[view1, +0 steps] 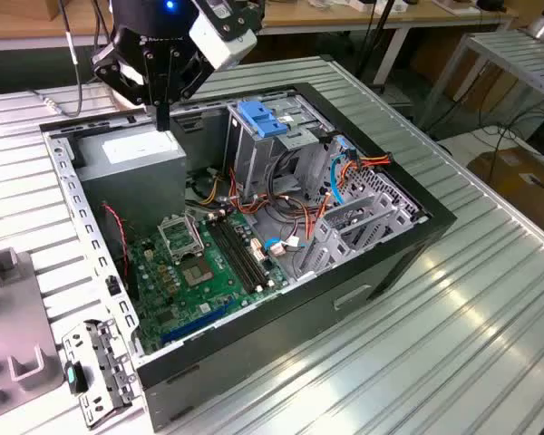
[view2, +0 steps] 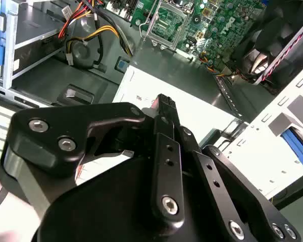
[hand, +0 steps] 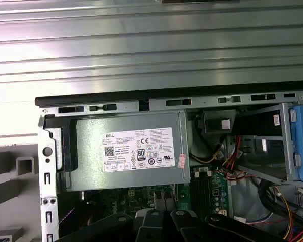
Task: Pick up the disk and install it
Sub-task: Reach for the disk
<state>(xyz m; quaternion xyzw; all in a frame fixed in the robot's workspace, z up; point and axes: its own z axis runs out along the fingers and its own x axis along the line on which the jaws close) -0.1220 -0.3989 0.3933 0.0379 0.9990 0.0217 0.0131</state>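
The disk is at the right edge of the second wrist view. My gripper [view1: 162,116] hangs over the back corner of the open computer case [view1: 435,222], at the exterior view's left. Its fingers are shut together with nothing between them. In the second wrist view the closed fingertips [view2: 164,103] point down at the grey power supply [view2: 192,108] with its white label, a little above it. The first wrist view looks straight down on that power supply [hand: 126,151] from above the gripper's black links [hand: 161,227].
A tall grey drive cage with a blue clip [view1: 258,118] stands mid-case, orange and blue cables [view1: 344,172] beside it. The green motherboard [view1: 199,267] lies low in front. Grey fixtures [view1: 9,317] and a metal bracket [view1: 95,367] sit on the ribbed table [view1: 490,344].
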